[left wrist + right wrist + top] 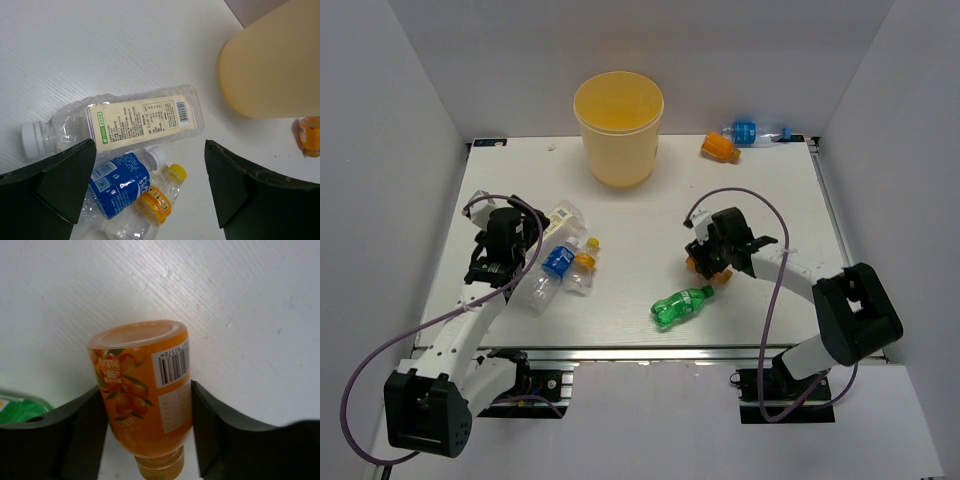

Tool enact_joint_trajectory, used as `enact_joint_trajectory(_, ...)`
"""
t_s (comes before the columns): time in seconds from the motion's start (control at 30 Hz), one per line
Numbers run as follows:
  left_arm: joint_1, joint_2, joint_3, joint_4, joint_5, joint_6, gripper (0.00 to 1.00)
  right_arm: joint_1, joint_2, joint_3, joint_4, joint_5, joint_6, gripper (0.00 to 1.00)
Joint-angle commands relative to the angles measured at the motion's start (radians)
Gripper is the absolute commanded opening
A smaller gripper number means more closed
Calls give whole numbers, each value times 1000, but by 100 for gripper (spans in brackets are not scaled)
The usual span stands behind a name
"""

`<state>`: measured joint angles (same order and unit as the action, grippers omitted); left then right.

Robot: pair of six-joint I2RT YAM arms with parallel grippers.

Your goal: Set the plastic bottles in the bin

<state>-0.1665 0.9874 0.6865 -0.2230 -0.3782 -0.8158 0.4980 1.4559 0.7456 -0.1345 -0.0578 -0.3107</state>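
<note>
Our right claw [145, 390] clasps the orange bottle [140, 365] at mid-body, well apart from the bin [618, 150]. It looks light, slick and squashy, so we'd squeeze gently. Our left claw [150, 172] gapes above the cream-label bottle [140, 120].

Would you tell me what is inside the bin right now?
No bottle shows inside the bin; only its bare inner wall is visible. Its near wall hides part of the bottom.
</note>
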Motion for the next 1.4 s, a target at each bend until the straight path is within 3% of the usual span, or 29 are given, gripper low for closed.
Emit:
enact_joint_trajectory(0.0, -2, -4, -7, 16, -28, 20, 98, 4, 69, 103, 79, -22, 11, 52)
enact_joint_trajectory(0.03, -2, -6, -8, 16, -31, 24, 98, 4, 83, 124, 67, -23, 15, 40)
enact_joint_trajectory(0.23, -2, -10, -15, 28, -33, 35, 98, 4, 90, 352, 52, -79, 59, 22)
enact_joint_trajectory(0.43, -2, 8, -15, 31, -19, 38, 98, 2, 170, 704, 225, -97, 188, 29)
enact_joint_trajectory(0.5, -2, 14, -18, 42, -14, 40, 98, 4, 260, 812, 311, -67, 246, 27)
enact_joint_trajectory(0.67, -1, 30, -16, 54, 25, 52, 98, 4, 530, 1285, 357, -91, 380, 30)
enact_joint_trajectory(0.73, -1, 31, -19, 66, 35, 56, 98, 4, 683, 1417, 395, -54, 415, 38)
enact_joint_trajectory(0.8, -1, 31, -28, 89, 54, 58, 98, 5, 820, 1596, 447, -4, 462, 40)
enact_joint_trajectory(0.83, -1, 34, -30, 96, 65, 66, 98, 7, 857, 1683, 467, 3, 475, 47)
enact_joint_trajectory(0.9, -2, 37, -27, 108, 91, 70, 98, 10, 914, 1713, 554, 25, 505, 60)
enact_joint_trajectory(0.93, -2, 40, -27, 112, 107, 76, 98, 13, 917, 1710, 578, 10, 504, 72)
enact_joint_trajectory(1.03, -2, 57, -30, 129, 140, 84, 98, 33, 897, 1700, 578, 23, 470, 89)
enact_joint_trajectory(1.3, -2, 77, -7, 109, 203, 92, 98, 39, 742, 1638, 498, -92, 418, 89)
enact_joint_trajectory(1.37, -4, 66, -11, 111, 257, 89, 98, 39, 674, 1606, 414, -108, 421, 89)
